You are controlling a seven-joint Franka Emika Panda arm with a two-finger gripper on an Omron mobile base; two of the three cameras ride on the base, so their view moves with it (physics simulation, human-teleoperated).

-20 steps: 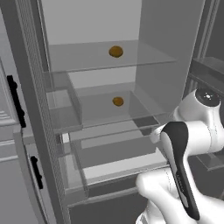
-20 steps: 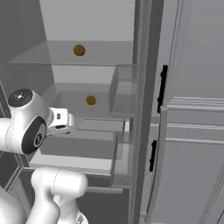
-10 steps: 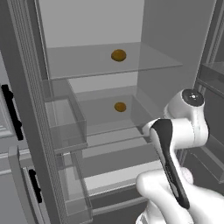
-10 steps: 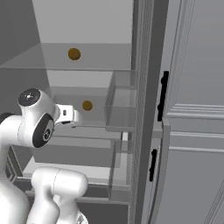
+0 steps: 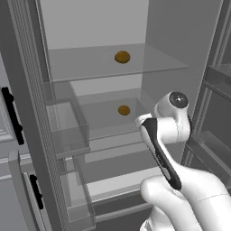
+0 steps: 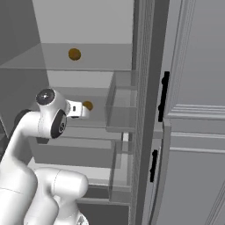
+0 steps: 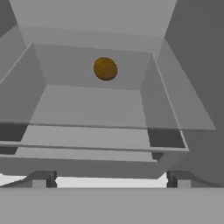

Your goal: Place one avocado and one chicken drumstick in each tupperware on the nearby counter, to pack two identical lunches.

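Two avocados lie inside an open fridge. One avocado (image 5: 122, 57) (image 6: 74, 54) rests on the upper glass shelf. The other avocado (image 5: 123, 110) (image 6: 88, 105) (image 7: 105, 68) sits on another glass shelf one level lower. My gripper (image 7: 109, 181) is open with nothing between its fingers. It faces this lower avocado from in front of the shelf's front edge, well short of it. In the right base view the hand (image 6: 75, 110) points at that avocado from just to its left. The chicken drumstick, the tupperware and the counter are out of view.
A clear door bin (image 5: 67, 122) (image 6: 121, 105) juts out beside the shelves, with another bin (image 5: 76, 198) below it. Grey panelled doors with black handles (image 6: 163, 96) (image 5: 11, 115) flank the fridge. More door shelves (image 5: 219, 79) stand at the right.
The whole picture has shifted and grown, so the base has driven closer to the fridge. The arm has stretched forward toward the lower avocado. The jaws stayed open.
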